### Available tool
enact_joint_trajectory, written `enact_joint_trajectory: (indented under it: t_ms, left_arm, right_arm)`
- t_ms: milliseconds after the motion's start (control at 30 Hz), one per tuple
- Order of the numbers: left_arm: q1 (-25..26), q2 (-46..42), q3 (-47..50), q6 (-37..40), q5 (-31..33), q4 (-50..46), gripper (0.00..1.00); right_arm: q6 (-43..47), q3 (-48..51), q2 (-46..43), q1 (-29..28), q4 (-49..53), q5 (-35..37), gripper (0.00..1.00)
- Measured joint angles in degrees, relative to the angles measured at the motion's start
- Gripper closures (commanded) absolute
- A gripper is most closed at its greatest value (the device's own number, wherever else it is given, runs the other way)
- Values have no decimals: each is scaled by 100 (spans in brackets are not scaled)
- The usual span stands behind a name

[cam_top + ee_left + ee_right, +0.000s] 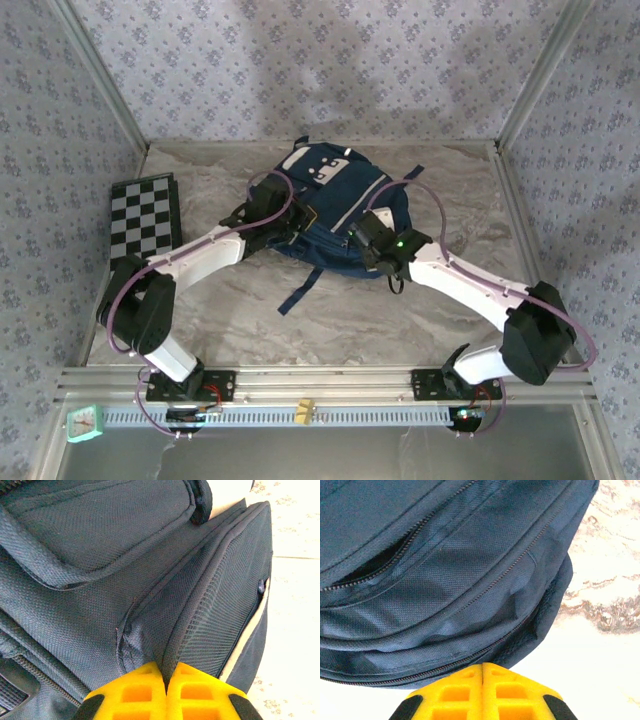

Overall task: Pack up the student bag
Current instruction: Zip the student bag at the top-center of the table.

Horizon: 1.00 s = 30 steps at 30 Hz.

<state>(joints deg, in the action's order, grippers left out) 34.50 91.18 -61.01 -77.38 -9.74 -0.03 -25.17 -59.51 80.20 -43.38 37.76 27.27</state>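
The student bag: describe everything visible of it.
The student bag is navy woven fabric, lying flat toward the back of the table. Its white panel is at the far end, a white stripe crosses the front, and a dark strap trails toward the near edge. One zipper gapes slightly. The left gripper pinches a fabric fold at a seam. The right gripper, fingers together, meets its lower edge.

The bag (335, 205) lies on the table (250, 310), with a board (143, 213) to its left. The left gripper (164, 674) is at its near-left edge and the right gripper (482, 669) at its near-right.
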Motion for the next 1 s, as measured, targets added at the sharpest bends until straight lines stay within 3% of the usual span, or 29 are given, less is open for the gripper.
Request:
enact_joint_trajectory:
  t_ms: [100,200,533,767,1000]
  left_arm:
    - [-2,0,0,0,-11,0,100]
    - [-2,0,0,0,-13,0,100]
    - [0,0,0,0,-13,0,100]
    - [-2,0,0,0,-7,-4,100]
    - [-28,0,0,2,9,-7,100]
  right_arm:
    - [284,2,96,74,-251,-310,98]
    - [424,2,160,94,-546,-597,82]
    - [103,-140,431,-223,-1023,-1064,56]
    - [-103,-459,857,-264,-1014,-1064,60]
    - [-247,-678,1027,-450,-931,-903,57]
